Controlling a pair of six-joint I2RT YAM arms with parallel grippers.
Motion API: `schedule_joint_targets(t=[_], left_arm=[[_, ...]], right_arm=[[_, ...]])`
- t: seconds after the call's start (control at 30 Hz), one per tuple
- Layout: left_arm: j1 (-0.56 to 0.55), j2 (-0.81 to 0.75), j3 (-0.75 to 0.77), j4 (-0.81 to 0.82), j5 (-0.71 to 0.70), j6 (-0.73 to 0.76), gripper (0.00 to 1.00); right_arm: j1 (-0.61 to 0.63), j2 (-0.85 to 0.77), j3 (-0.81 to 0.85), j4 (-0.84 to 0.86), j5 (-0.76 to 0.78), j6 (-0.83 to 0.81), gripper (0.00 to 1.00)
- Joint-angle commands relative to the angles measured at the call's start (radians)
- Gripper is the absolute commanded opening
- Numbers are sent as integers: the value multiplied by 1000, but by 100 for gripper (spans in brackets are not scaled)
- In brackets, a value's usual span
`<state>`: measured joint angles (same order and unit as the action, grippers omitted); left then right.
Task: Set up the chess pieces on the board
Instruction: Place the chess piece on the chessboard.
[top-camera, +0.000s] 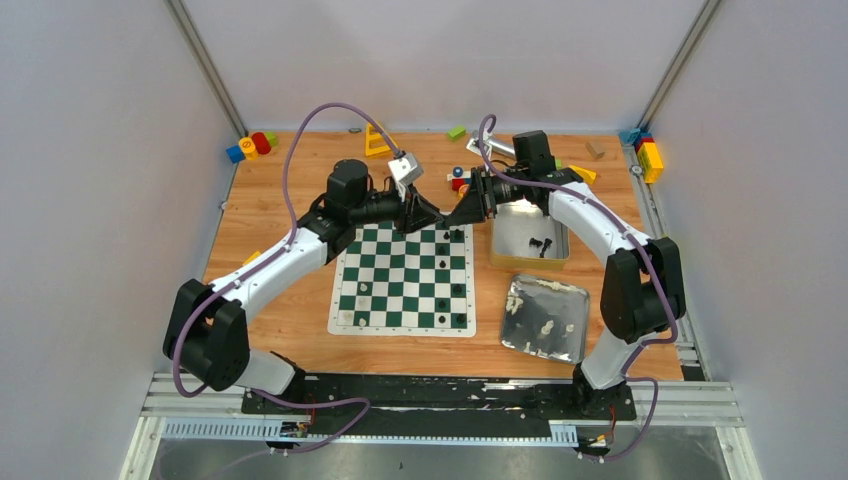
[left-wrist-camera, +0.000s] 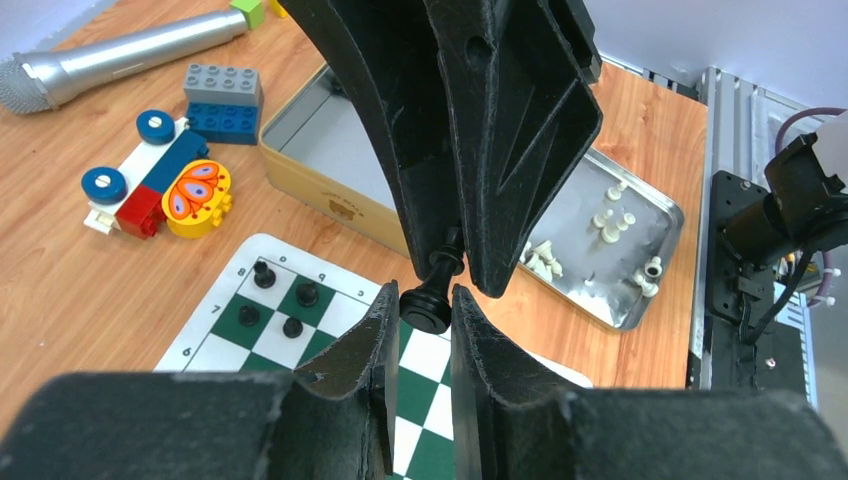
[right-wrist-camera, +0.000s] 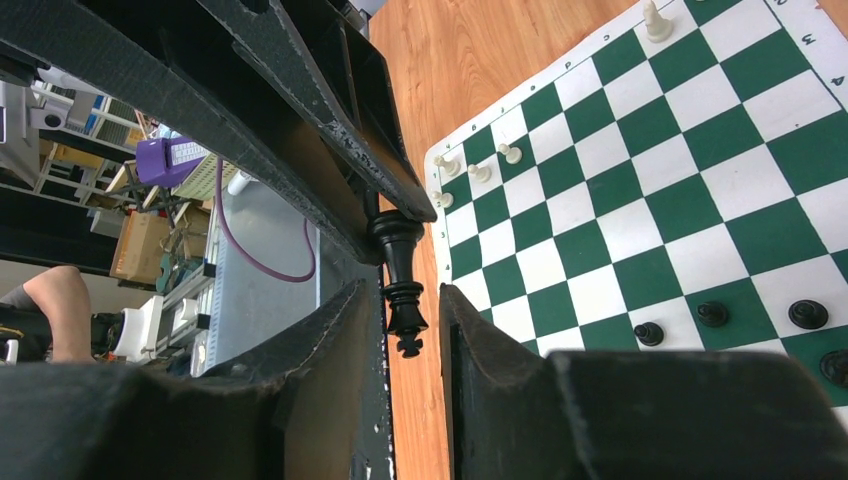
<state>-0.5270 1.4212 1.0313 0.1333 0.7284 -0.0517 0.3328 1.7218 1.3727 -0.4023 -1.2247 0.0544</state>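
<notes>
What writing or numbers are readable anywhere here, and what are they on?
"7": printed on the white border of the board, left wrist view.
"3": printed on the same white border, right wrist view.
The other border numbers and letters: too small or blurred to read with certainty.
Small mark on the gold side of the tin: too small to read.
Nothing else legible in any view.

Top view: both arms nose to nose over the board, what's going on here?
Mid-air handover over the board's far edge. The left gripper holds a tall black chess piece by its base; the right gripper straddles its top, grip unclear. A few black pieces and white pieces stand on the board; more lie in the gold tin and the silver tray.
</notes>
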Motion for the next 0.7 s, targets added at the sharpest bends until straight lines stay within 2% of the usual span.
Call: schedule_joint_targets(t=[0.0, 0.43, 0.67], left_arm=[[2, -8, -13, 55, 12, -18, 0], [5, -14, -24, 70, 10, -28, 0], [6, -15, -32, 74, 13, -28, 0]], right_arm=[[-6, -30, 16, 33, -36, -12, 33], [-20, -49, 6, 30, -57, -13, 25], [-22, -46, 12, 29, -61, -13, 15]])
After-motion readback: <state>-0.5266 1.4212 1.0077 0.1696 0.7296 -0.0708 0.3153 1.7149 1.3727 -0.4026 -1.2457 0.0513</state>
